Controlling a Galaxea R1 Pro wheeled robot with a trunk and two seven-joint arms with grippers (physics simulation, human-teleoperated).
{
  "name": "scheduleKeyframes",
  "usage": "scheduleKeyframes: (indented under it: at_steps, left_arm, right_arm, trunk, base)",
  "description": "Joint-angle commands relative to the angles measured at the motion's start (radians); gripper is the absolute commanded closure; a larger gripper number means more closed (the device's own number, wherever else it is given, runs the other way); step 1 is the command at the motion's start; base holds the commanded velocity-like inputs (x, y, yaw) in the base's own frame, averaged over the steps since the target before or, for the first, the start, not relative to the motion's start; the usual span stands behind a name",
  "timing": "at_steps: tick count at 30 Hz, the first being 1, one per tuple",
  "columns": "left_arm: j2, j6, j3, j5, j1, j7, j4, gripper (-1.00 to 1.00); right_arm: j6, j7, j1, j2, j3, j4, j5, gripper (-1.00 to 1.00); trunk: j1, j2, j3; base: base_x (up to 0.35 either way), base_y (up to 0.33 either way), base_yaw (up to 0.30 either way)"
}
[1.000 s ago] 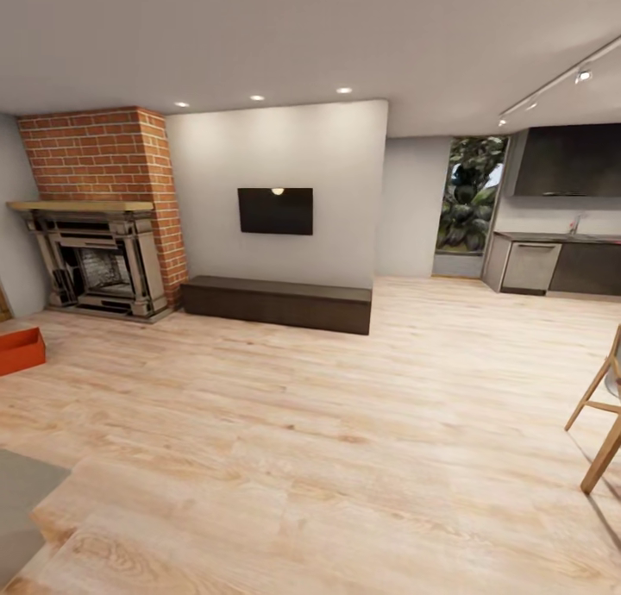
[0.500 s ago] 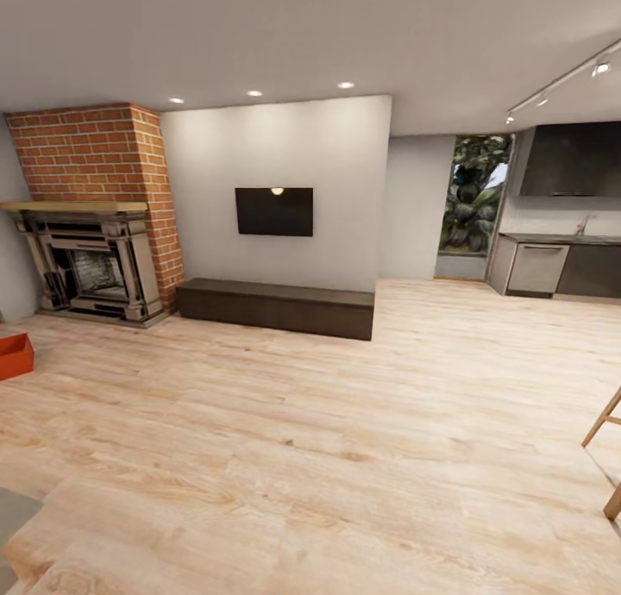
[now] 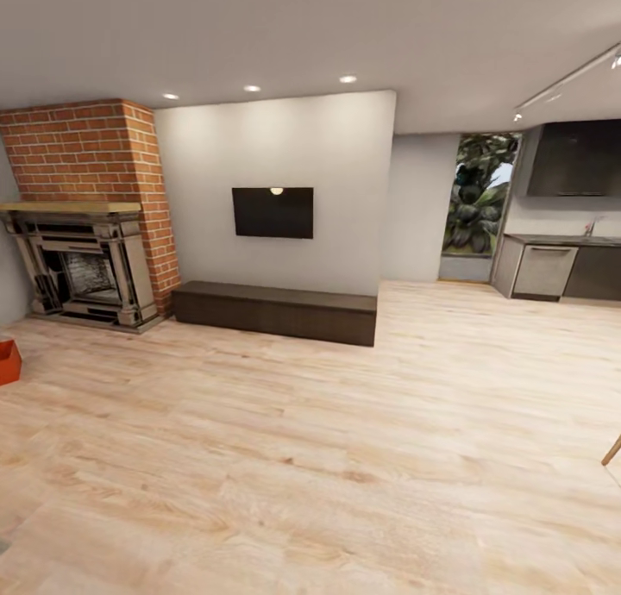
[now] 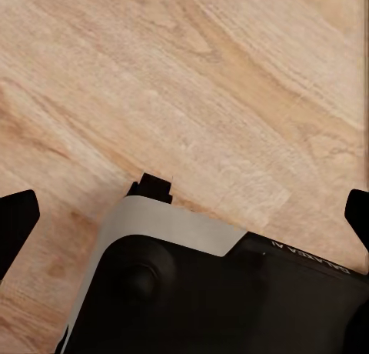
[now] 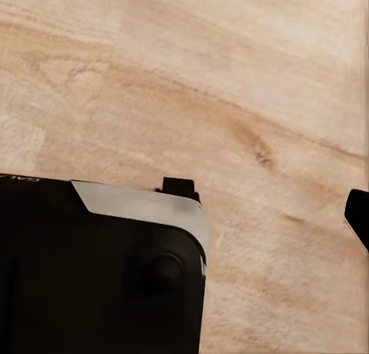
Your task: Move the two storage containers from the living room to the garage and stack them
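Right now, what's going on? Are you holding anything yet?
Left gripper open, nothing held. Right gripper: open, nothing held. One orange container at far left on the wood floor, by the fireplace. Path over open.

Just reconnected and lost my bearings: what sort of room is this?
A living room, most likely: brick fireplace, wall TV over a low bench, wood plank floor. A kitchen opens on the far right.
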Motion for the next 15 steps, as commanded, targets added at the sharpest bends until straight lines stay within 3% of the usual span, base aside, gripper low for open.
scheduleKeyframes:
  at_steps: [1,15]
  left_arm:
    - [0.0,0.0,-0.009,0.008,-0.001,0.003,0.0,-1.0]
    - [-0.001,0.0,-0.009,0.008,-0.001,0.003,0.0,-1.0]
  right_arm:
    - [-0.008,-0.001,-0.001,0.0,0.008,0.003,-0.01,-1.0]
    - [-0.016,-0.003,-0.001,-0.005,0.011,0.003,-0.01,-1.0]
  trunk:
    - [0.001,-0.001,-0.001]
    - [0.001,-0.001,-0.001]
  base:
    - [0.322,0.0,0.049]
    - [0.322,0.0,0.254]
